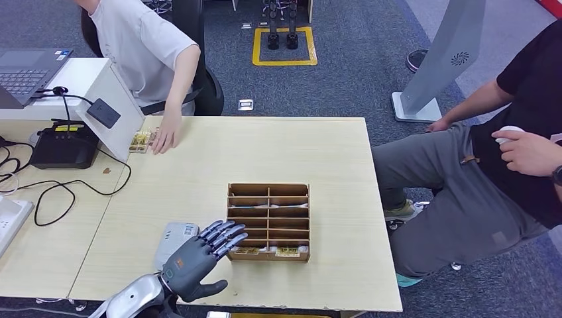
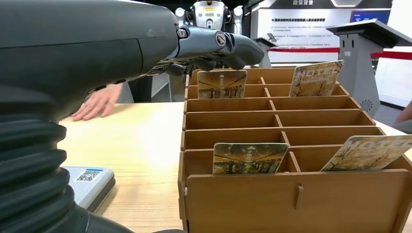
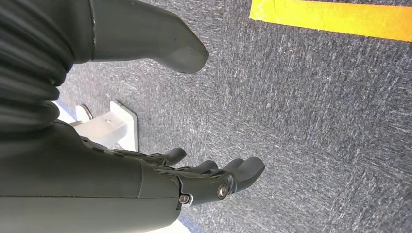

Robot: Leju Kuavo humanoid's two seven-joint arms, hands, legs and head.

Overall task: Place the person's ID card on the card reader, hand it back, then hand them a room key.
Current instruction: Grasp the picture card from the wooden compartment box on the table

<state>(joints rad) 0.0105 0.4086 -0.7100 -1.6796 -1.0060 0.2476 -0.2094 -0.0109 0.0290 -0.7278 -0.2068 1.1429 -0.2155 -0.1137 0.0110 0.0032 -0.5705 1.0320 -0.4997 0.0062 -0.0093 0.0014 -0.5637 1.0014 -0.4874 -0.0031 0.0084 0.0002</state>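
Note:
My left hand (image 1: 199,255) hovers with fingers stretched out and nothing in it, its fingertips (image 2: 221,44) over the near left corner of a wooden slotted box (image 1: 268,188). Room key cards (image 1: 287,252) stand in the box's nearest row, and more key cards (image 2: 248,158) stand in its slots in the left wrist view. A grey card reader (image 1: 173,240) lies on the table just left of my hand. At the far left a person's hand (image 1: 162,139) rests on a patterned card (image 1: 140,141). My right hand (image 3: 194,182) hangs over the carpet, fingers apart and holding nothing.
A black device (image 1: 64,147) with trailing cables and a laptop (image 1: 26,69) sit on the desk to the left. A second person (image 1: 490,172) sits close to the table's right edge. A grey stand (image 1: 431,73) is behind them.

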